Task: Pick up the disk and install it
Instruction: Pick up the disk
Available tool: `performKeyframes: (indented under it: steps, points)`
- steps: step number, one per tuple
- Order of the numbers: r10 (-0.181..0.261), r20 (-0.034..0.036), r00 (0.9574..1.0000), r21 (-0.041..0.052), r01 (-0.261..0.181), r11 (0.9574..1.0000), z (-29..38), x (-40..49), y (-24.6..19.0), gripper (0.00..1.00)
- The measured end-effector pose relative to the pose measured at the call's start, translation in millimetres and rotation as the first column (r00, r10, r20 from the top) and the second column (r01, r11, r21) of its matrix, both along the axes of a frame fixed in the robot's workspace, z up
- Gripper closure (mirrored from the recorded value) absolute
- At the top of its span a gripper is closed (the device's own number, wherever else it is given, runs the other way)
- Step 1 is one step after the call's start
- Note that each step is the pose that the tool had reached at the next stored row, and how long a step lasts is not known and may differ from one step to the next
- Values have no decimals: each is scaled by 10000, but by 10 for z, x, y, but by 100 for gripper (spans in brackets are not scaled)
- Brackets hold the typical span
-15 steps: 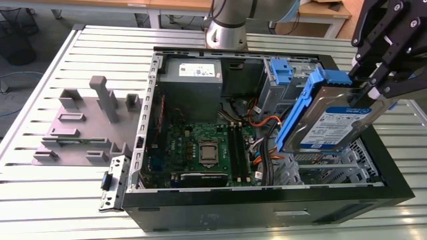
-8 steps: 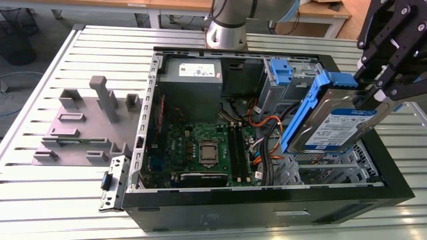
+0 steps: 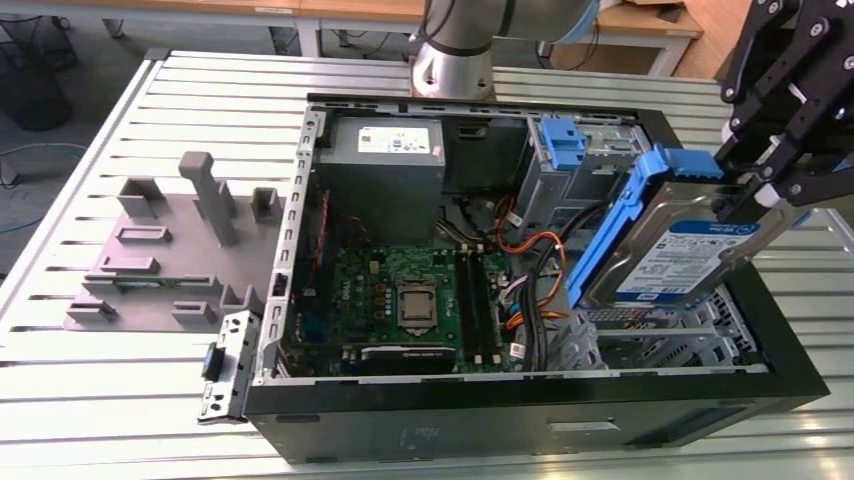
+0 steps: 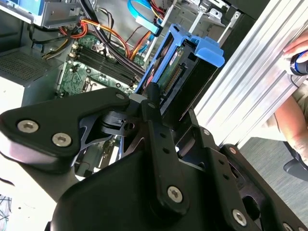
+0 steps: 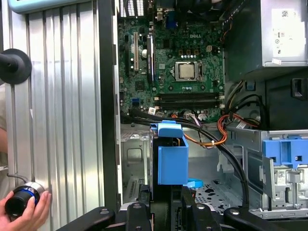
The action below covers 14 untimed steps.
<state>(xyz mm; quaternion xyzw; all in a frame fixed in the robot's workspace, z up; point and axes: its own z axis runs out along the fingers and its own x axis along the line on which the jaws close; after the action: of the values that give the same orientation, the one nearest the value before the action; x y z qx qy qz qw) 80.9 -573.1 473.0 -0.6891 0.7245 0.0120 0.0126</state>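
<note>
The disk (image 3: 674,255) is a silver drive with a white-and-blue label in a bright blue plastic carrier. It hangs tilted on edge in the air above the perforated metal drive cage (image 3: 641,340) at the exterior view's right side of the open computer case (image 3: 534,400). My gripper (image 3: 747,195) is shut on the disk's upper end. In both wrist views the disk (image 4: 180,72) (image 5: 172,159) sticks out between my black fingers (image 4: 153,98), with the blue carrier facing the camera. My gripper (image 5: 167,195) is above the case's open interior.
Inside the case lie a green motherboard (image 3: 407,295), orange and black cables (image 3: 534,270), a grey metal box with a white label (image 3: 384,145) and an upright blue latch (image 3: 563,145). A grey fixture (image 3: 174,250) sits on the slatted table. A person's hand (image 5: 26,207) holds a small black cylinder beside the case.
</note>
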Motion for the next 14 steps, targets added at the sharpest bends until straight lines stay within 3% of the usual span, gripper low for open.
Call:
performKeyframes:
  steps: [14]
  points:
    - [32,0,10000,1,-32,10000,-24,82,-2,65]
